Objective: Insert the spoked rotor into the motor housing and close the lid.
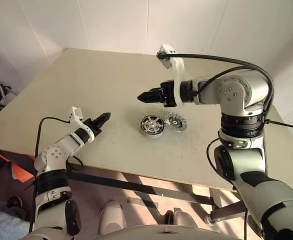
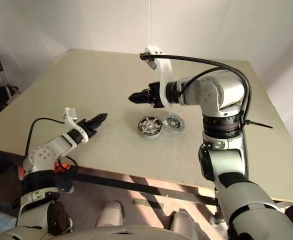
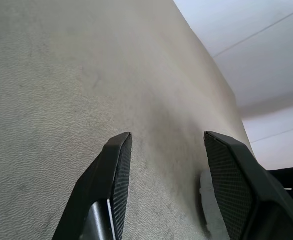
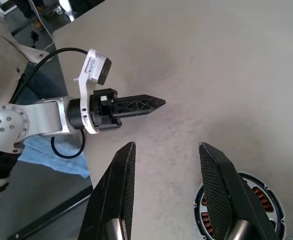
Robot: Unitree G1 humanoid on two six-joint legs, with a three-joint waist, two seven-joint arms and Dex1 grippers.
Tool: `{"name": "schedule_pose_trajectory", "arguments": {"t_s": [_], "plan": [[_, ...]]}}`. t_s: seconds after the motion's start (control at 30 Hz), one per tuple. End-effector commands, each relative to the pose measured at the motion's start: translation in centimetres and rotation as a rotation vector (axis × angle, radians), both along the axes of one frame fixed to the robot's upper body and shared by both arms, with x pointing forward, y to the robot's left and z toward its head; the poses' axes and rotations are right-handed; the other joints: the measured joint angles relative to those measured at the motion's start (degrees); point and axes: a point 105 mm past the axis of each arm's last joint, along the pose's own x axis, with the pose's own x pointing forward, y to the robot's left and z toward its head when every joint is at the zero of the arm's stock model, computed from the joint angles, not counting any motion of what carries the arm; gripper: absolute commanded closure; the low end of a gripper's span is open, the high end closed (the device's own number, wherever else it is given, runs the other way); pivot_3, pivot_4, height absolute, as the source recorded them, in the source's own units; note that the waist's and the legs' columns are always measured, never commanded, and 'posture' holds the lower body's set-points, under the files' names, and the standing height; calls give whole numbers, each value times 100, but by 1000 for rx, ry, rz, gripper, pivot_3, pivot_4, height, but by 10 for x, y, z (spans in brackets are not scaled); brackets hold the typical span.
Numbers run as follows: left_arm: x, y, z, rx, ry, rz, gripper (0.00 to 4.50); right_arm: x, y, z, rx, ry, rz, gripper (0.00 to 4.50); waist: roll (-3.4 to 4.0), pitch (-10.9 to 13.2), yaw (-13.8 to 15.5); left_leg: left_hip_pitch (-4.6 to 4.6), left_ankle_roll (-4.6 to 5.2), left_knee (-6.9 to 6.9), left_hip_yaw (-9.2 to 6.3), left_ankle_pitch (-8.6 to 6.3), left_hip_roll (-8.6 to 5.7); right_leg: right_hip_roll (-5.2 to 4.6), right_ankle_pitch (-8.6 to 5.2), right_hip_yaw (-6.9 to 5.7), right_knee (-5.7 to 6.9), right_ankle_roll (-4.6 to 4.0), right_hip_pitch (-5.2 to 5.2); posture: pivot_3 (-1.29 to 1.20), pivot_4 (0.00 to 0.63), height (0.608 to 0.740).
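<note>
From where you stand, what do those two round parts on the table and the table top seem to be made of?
The housing looks like dull grey metal, probably cast; in the right wrist view, copper-red windings sit inside its rim. The lid beside it looks like lighter grey metal with a slight sheen and cut-outs. The table top looks like matt beige laminate or plastic with a fine pebbled texture; I cannot tell which.

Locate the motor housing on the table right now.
In the left eye view the motor housing sits near the table's middle, touching the lid on its right, just below the raised right gripper and right of the left gripper.
</note>
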Motion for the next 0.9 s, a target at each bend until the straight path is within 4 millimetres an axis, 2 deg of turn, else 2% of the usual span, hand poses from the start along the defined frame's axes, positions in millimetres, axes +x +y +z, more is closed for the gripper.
{"name": "schedule_pose_trajectory", "arguments": {"t_s": [0.03,0.27,0.37,0.5,0.53,0.67,0.73,0.8,0.83,0.9], "plan": [[9,-2,19,6,-68,-9,2056,9,-11,-9,-59,-110,-61,2290,-3,-2,22,1,0,5,0,0,-1,-1,0,0,0,0,5,0,0,740],[13,-7,19,15,-65,-37,2056,17,-18,-39,-130,-188,-109,2290,0,0,13,17,-8,5,0,5,0,0,5,4,7,4,9,0,0,740],[14,-9,20,21,-67,-45,2056,20,-18,-45,-120,-199,-118,2928,-1,0,8,15,-8,5,0,5,0,0,5,4,5,3,10,0,0,740],[15,-7,21,25,-68,-45,2056,25,-18,-52,-129,-209,-130,4336,-1,0,-10,14,-7,5,1,4,-1,0,5,4,4,2,9,0,0,740],[15,-7,21,27,-68,-45,2056,25,-18,-57,-138,-209,-130,4466,-1,-1,-13,14,-7,4,1,4,-1,0,5,4,5,2,9,0,0,740],[15,-6,21,31,-69,-44,2056,29,-17,-80,-158,-174,-139,4466,-3,-2,-19,16,-7,6,0,4,-1,0,5,3,5,1,13,0,0,740],[15,-6,22,30,-70,-44,2056,25,-18,-121,-181,-50,-156,4466,-4,-2,-22,16,-7,6,0,4,-1,0,5,3,5,1,13,0,0,740],[15,-6,22,30,-72,-44,2056,20,-20,-152,-221,24,-177,4466,-10,-6,-23,19,-6,7,0,4,0,0,5,2,5,0,18,0,0,740],[15,-6,23,30,-74,-44,2056,21,-22,-158,-234,31,-190,4466,-5,-5,-35,23,-6,7,0,4,0,0,4,1,4,0,23,0,0,740],[16,-6,24,26,-77,-40,2056,22,-23,-151,-213,14,-198,4466,-9,-13,-50,30,-2,9,1,2,-3,-3,4,4,4,0,28,0,0,740]]}}
